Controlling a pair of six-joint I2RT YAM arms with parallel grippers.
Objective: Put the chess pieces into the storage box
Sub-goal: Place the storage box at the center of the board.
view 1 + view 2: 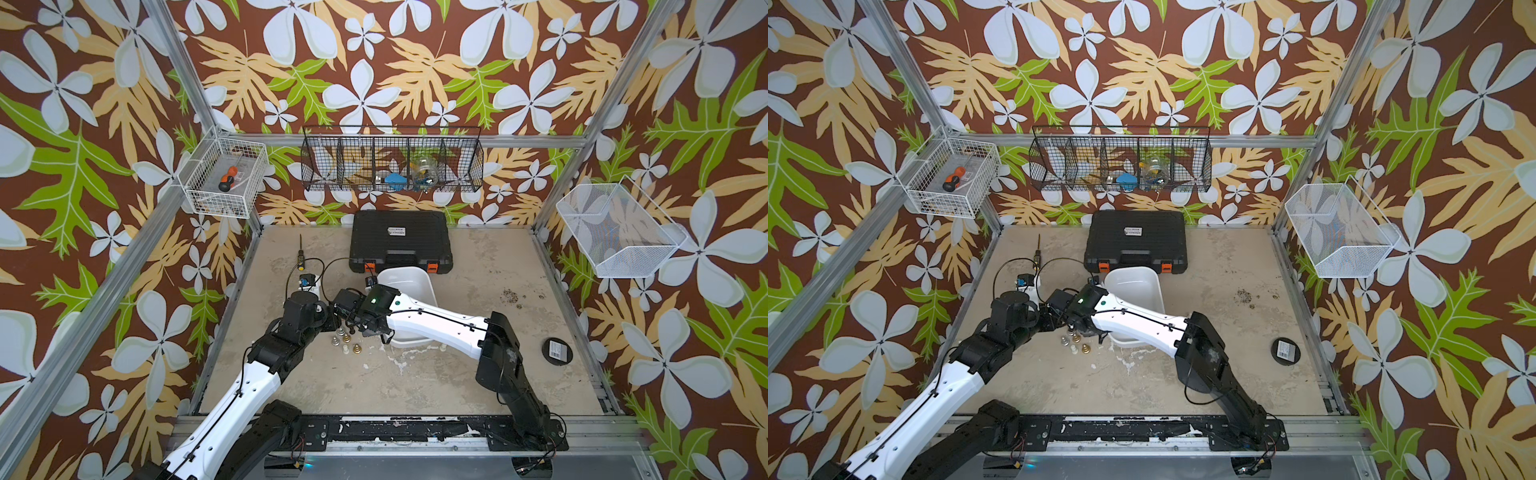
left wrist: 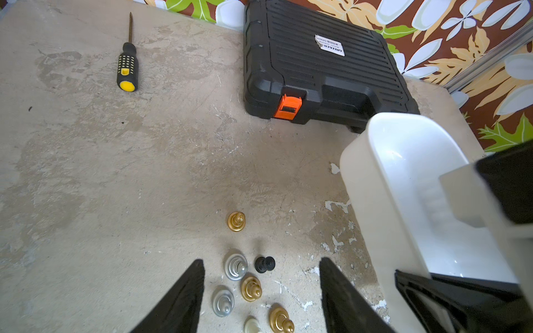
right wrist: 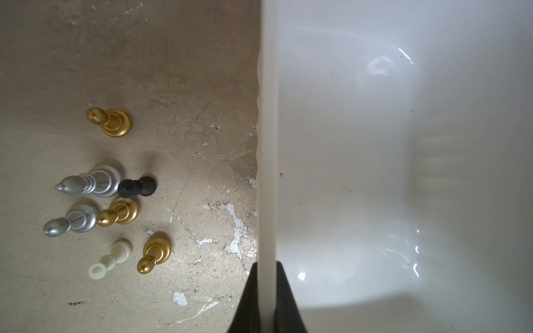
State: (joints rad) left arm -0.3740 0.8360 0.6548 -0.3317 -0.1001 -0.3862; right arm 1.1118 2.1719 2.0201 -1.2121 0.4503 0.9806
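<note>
A robotics lab cell, folks: aluminium frame (image 1: 536, 142), leaf-print panels (image 1: 415, 62) for walls, black wire rack (image 1: 392, 160) at twelve o'clock, white mesh baskets (image 1: 224, 178) at ten and two, scuffed worktop (image 1: 415, 382), two arms (image 1: 232, 409) bolted down at six.

Black toolcase (image 1: 400, 241) at table (image 1: 415, 382) back, yellow-black screwdriver (image 1: 300, 259) near it; black disc (image 1: 557, 351) well apart.

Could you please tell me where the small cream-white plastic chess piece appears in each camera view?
Top view: the cream-white chess piece stands at the cluster's near edge, beside a gold piece.
Top view: same spot.
Left wrist: at the picture's lower edge, partly cut off.
Right wrist: in the picture's lower left.
Shared landmark: the glossy white plastic storage box, beside the cluster in all four views.
</note>
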